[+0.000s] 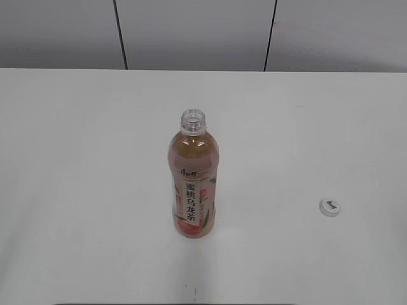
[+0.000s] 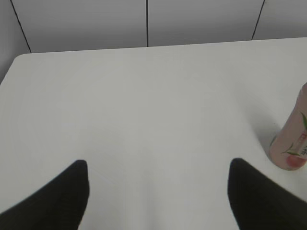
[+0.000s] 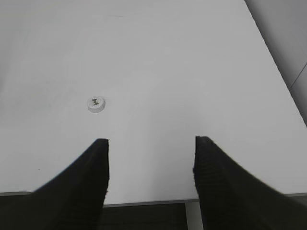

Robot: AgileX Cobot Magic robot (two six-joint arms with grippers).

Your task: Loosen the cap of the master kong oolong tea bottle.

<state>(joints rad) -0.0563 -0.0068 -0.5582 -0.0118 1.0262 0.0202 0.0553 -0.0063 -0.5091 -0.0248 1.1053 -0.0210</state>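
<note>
The master kong oolong tea bottle (image 1: pixel 193 181) stands upright in the middle of the white table, its neck open with no cap on it. Its lower part shows at the right edge of the left wrist view (image 2: pixel 292 139). The white cap (image 1: pixel 330 207) lies flat on the table to the right of the bottle, logo up; it also shows in the right wrist view (image 3: pixel 96 103). My left gripper (image 2: pixel 158 167) is open and empty above bare table, left of the bottle. My right gripper (image 3: pixel 151 143) is open and empty near the table's front edge, with the cap ahead to its left. Neither gripper shows in the exterior view.
The white table (image 1: pixel 76 159) ends at a grey panelled wall (image 1: pixel 197 32) at the back. Its front edge (image 3: pixel 144 199) lies just under my right gripper, and its right edge (image 3: pixel 276 62) runs along the right wrist view.
</note>
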